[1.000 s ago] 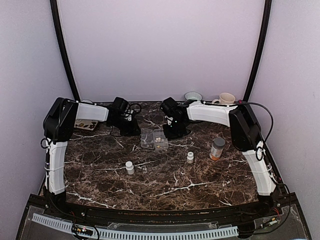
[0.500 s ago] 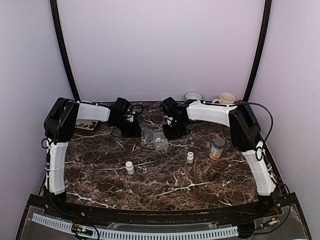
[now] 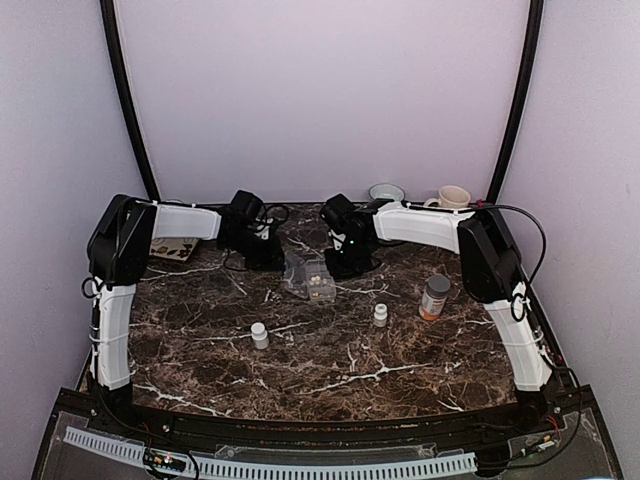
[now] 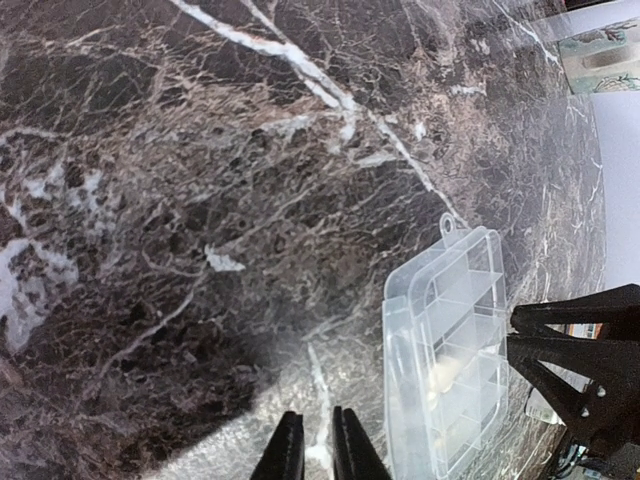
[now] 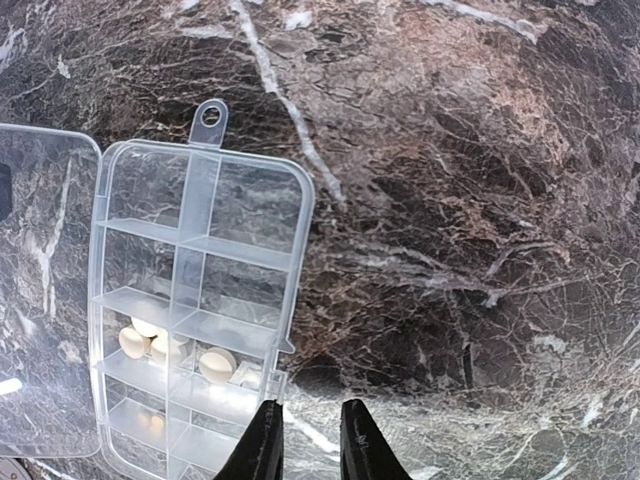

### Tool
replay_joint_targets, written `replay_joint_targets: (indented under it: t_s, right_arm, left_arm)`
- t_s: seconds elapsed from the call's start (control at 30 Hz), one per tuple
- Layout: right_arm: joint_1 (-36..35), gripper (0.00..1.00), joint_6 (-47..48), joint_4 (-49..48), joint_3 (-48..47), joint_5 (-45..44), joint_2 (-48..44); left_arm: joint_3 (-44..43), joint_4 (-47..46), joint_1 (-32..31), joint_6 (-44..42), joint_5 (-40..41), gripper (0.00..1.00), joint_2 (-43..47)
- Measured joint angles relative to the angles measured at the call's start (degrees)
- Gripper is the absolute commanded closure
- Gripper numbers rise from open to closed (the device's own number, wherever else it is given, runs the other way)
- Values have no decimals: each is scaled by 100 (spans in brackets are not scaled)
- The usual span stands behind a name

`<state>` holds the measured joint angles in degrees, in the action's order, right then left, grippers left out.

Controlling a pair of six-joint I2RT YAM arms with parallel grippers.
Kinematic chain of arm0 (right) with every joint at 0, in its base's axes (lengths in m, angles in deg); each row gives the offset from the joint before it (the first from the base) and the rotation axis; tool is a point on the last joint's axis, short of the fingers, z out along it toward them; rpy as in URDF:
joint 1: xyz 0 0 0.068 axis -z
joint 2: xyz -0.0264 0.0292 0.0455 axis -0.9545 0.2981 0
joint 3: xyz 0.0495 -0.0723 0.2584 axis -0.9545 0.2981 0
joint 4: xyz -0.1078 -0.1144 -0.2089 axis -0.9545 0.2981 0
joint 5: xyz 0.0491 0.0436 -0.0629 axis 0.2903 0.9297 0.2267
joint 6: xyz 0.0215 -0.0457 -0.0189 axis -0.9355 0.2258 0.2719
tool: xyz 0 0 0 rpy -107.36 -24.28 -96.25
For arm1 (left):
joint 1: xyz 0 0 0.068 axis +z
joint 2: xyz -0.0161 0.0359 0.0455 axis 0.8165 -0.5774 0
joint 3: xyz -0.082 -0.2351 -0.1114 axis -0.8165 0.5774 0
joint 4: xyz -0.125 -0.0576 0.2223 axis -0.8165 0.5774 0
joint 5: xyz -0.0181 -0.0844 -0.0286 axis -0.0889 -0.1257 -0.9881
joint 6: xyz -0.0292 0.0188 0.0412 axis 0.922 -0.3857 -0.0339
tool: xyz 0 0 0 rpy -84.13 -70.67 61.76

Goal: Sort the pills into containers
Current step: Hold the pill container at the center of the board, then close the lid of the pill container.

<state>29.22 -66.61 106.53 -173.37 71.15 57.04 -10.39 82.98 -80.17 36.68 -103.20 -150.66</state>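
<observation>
The clear plastic pill box lies on the marble between both grippers. In the right wrist view the pill box is open, its clear lid swung out to the left. Several cream-white pills sit in its lower compartments. My right gripper hovers just off the box's near right corner, fingers slightly apart and empty. In the left wrist view the pill box is to the right. My left gripper is over bare marble beside it, fingers almost together and holding nothing.
Two small white bottles stand in front of the box. An orange bottle with a grey cap is at the right. A mug and a bowl sit at the back right, and a flat card at the back left.
My left gripper has moved right, toward the pill box. The box has shifted slightly right and its lid looks more raised. The right arm has barely moved.
</observation>
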Motion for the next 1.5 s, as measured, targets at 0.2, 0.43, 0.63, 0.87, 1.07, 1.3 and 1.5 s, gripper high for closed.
replay_joint_targets:
  t_s: [0.2,0.43,0.63,0.87,1.07,1.3,1.5]
  right_arm:
    - [0,78,0,2,-11,37,7]
    - [0,78,0,-7,-13,136,13]
    - [4,78,-2,-13,-13,267,13]
    - [4,78,-2,-13,-13,389,15]
    - [4,78,-20,-39,-7,461,15]
    - [9,78,-52,-120,15,570,15]
    - [37,78,-83,-190,35,603,15]
  left_arm:
    - [-22,24,-46,9,-2,86,114]
    - [-105,46,-120,52,-7,86,179]
    - [-267,57,-238,118,-22,86,208]
    - [-310,55,-339,155,-24,86,208]
    - [-444,63,-417,170,-26,86,208]
    - [-686,70,-562,184,-48,86,208]
    - [-748,157,-675,181,-59,86,205]
